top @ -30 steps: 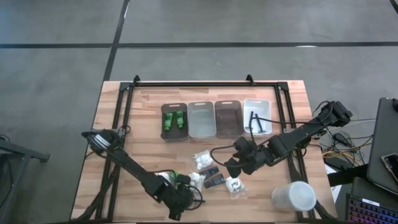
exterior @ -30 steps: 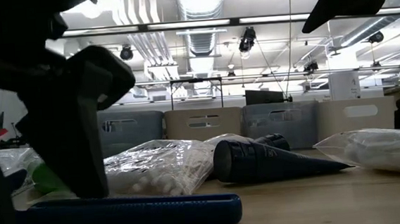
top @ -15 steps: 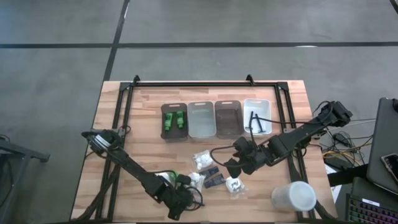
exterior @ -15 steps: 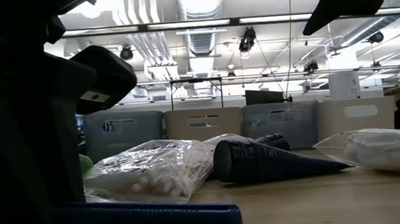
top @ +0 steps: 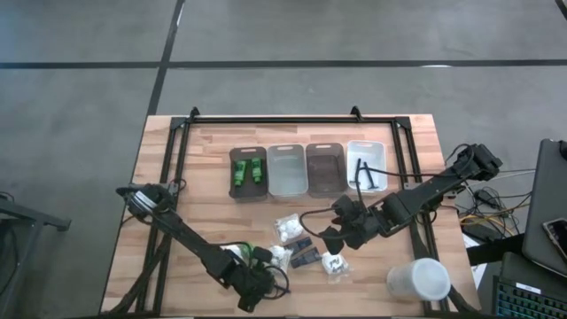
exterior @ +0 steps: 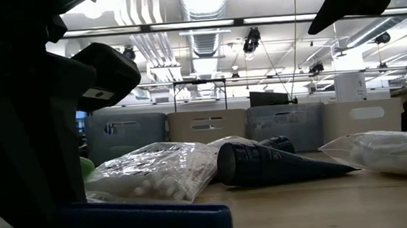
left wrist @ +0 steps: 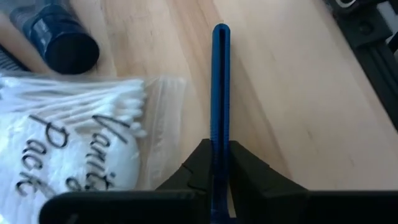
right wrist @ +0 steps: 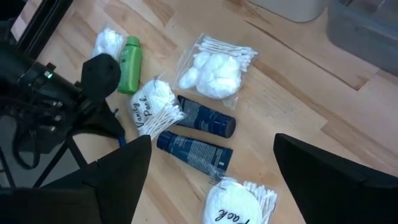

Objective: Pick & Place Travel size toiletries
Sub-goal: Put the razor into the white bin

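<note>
My left gripper (top: 264,282) stands near the table's front edge, shut on a thin blue stick (left wrist: 220,87). Beside it lie a packet of cotton swabs (left wrist: 68,143) and a dark blue tube (left wrist: 62,43). My right gripper (right wrist: 211,180) hangs open above the loose pile: a green bottle (right wrist: 130,73), clear packets of white puffs and swabs (right wrist: 217,68), (right wrist: 152,106), (right wrist: 239,202), and two dark tubes (right wrist: 205,121), (right wrist: 194,149), all lying flat on the wood. My left gripper pinches the blue stick near its close end (left wrist: 219,144) between the two fingers. The stick runs straight out ahead of the fingers, its free end (left wrist: 221,31) pointing away. It lies low along the wood; I cannot tell whether it is lifted.
Four bins stand in a row at the far side: one with green bottles (top: 249,171), two more (top: 286,168), (top: 325,168), and a white one with dark sticks (top: 367,166). A large white cup (top: 418,279) lies at the near right corner.
My left gripper has shut on the blue stick, its fingers coming together around it. In the low view the stick's free end has drawn back a little toward the gripper.
</note>
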`<state>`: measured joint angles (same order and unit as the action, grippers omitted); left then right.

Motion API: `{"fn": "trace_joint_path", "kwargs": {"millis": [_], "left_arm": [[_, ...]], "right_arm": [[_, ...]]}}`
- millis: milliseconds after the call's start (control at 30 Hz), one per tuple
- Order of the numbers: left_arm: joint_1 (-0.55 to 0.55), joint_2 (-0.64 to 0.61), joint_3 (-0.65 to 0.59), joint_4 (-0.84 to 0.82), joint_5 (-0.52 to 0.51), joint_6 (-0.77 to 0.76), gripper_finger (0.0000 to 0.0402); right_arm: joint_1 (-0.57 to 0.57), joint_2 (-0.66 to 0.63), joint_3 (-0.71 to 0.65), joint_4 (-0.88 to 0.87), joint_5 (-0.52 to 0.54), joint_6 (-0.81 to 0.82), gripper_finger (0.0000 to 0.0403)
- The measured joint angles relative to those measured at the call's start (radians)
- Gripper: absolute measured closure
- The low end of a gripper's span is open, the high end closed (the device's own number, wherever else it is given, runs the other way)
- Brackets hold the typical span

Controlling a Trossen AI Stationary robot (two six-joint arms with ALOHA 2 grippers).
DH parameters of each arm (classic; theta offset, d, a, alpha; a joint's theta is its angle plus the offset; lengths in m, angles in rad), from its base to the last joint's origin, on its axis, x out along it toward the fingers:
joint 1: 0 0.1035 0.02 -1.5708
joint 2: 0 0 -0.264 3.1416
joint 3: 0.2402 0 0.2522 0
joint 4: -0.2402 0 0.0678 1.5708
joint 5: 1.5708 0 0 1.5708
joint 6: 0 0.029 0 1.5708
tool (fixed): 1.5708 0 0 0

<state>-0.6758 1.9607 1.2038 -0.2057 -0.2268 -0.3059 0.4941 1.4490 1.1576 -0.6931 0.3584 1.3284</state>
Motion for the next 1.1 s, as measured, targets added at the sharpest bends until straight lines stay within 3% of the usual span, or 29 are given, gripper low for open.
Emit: {"fn": "trace_joint_path", "kwargs": {"millis": [333, 700, 867, 1000, 1100], "left_arm": [[0.019, -0.118, 0.0, -0.176, -0.064, 0.03, 0.0369], [0.072, -0.315, 0.0, -0.241, -0.138, 0.023, 0.0369], [0.139, -0.43, -0.035, -0.232, -0.131, -0.104, 0.0369], [0.23, -0.522, -0.091, -0.223, -0.039, -0.298, 0.0369], [0.296, -0.586, -0.16, -0.114, 0.027, -0.395, 0.0369]], "right_arm": [[0.021, 0.0, 0.0, 0.051, 0.001, 0.004, 0.0106], [0.021, -0.001, 0.0, 0.121, 0.004, -0.022, 0.0139], [0.021, -0.001, 0.0, 0.126, 0.008, -0.034, 0.0147], [0.026, -0.003, 0.0, 0.139, 0.039, -0.074, 0.014], [0.035, -0.015, 0.0, 0.174, 0.091, -0.109, 0.0129]]}}
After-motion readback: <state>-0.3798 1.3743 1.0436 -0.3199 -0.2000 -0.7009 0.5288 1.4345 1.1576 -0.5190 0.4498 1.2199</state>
